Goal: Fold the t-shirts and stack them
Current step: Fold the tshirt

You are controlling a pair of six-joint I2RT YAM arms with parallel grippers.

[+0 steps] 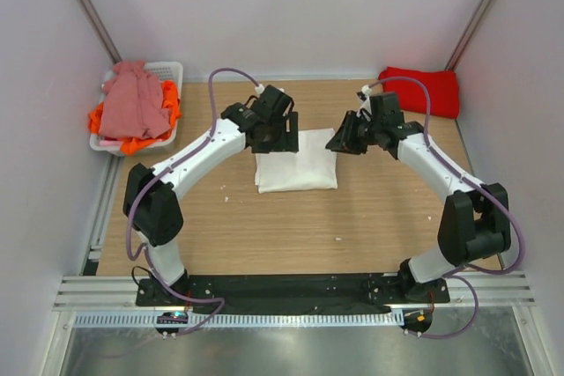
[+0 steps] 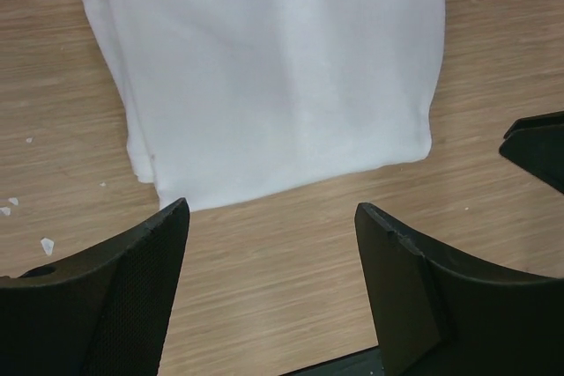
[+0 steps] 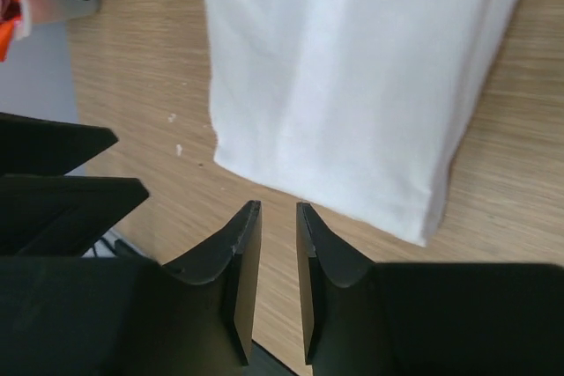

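On the table (image 1: 220, 226), white t-shirt (image 2: 282, 68) lies ahead of the fingers (image 2: 132, 292).

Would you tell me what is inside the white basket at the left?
The basket holds a pink shirt over orange cloth; anything beneath is covered.

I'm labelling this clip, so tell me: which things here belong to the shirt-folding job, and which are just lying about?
Job: white t-shirt, red t-shirt, pink t-shirt, orange t-shirt.
Lying about: white basket, small white scraps on the table.
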